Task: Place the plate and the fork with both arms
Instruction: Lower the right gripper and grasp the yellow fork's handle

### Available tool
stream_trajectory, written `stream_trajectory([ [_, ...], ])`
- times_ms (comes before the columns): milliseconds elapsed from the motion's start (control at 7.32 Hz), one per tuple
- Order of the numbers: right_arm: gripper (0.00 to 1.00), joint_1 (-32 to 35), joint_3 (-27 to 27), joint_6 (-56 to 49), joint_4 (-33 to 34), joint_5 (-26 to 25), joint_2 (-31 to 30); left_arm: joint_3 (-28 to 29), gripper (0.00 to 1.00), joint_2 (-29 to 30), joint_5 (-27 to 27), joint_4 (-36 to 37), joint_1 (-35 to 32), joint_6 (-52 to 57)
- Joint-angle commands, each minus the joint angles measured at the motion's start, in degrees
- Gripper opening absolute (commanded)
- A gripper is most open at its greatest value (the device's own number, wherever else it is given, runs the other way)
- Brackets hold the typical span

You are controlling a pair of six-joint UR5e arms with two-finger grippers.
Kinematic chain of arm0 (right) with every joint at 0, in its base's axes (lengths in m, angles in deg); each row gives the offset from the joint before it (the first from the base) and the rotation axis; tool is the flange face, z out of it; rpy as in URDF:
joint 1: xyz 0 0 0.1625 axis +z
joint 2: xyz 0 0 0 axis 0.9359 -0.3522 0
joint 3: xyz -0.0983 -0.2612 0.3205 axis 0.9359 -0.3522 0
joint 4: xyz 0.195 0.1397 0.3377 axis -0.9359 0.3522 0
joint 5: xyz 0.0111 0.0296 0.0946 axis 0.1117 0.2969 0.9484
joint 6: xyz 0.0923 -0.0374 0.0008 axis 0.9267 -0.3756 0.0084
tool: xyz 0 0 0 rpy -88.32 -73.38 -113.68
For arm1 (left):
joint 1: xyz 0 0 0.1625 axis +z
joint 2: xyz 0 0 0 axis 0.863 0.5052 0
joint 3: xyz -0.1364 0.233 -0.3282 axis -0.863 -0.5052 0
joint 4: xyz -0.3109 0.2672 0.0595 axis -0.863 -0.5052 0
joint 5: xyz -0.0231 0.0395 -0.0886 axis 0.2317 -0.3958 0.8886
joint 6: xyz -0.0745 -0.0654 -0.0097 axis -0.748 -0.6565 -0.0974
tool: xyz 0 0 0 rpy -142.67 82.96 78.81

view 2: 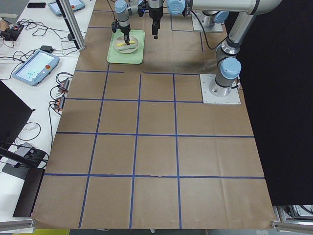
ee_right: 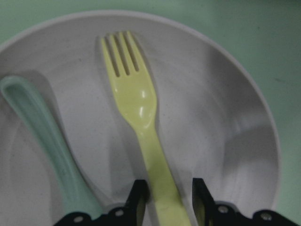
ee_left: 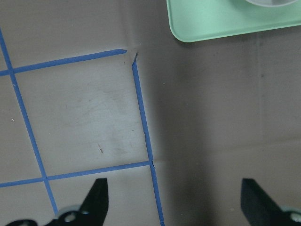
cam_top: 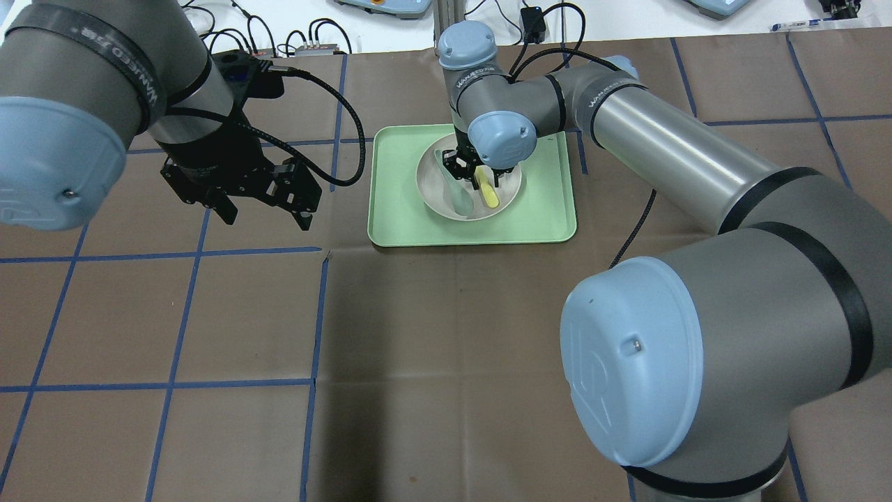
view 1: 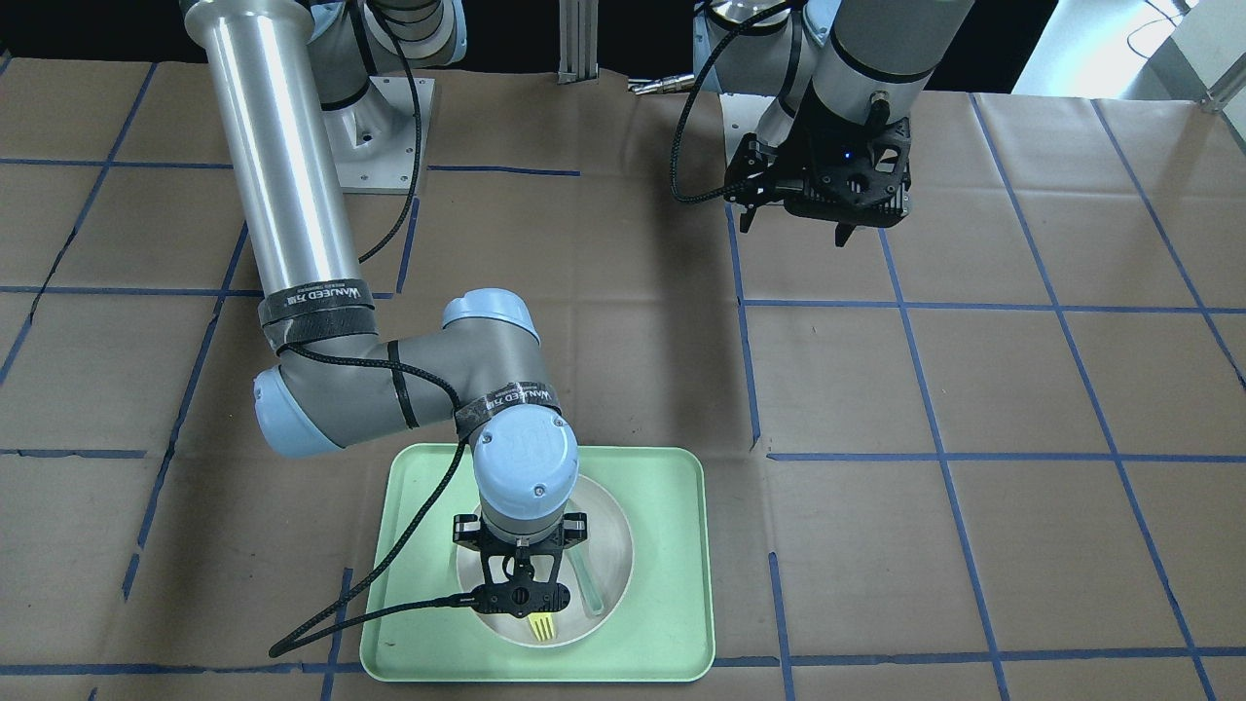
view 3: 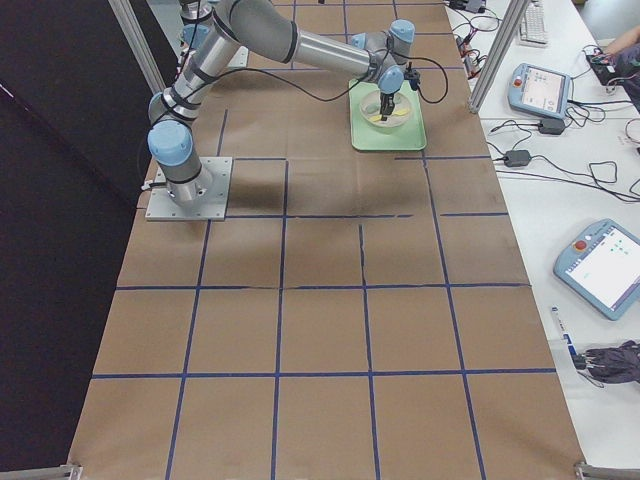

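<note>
Yellow plastic fork (ee_right: 134,101) is lying flat in the off-white plate (ee_right: 211,117), tines pointing away from the right wrist cam. The grey-green spoon (ee_right: 42,132) is lying just beside it in the same plate. The plate is sitting on the pale green tray (view 1: 672,545), roughly in the middle.

My right gripper (ee_right: 167,186) is hanging straight down over the plate with its jaws straddling the fork's handle. One side is looking like it's touching, but I'm seeing a sliver of plate showing on the other, so I'm calling them slightly released, not clamped.

My left gripper (cam_top: 267,216) is hovering over the brown paper tabletop (cam_top: 418,348), off to the side of the tray and apart from it. Its jaws are spread wide, and I'm only catching a corner of the tray on that wrist cam.
</note>
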Motion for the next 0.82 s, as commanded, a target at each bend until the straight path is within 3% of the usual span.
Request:
stream_trajectory([
  [0,0.44,-0.1,-0.2,-0.1,0.1,0.0,0.1,0.0,1.0,-1.9,-0.5,0.1,1.8,-0.9],
  [683,0.15,0.0,-0.7,0.1,0.1,0.2,-0.1,0.0,1.0,-4.1,-0.8,-2.5,4.5,-3.0],
])
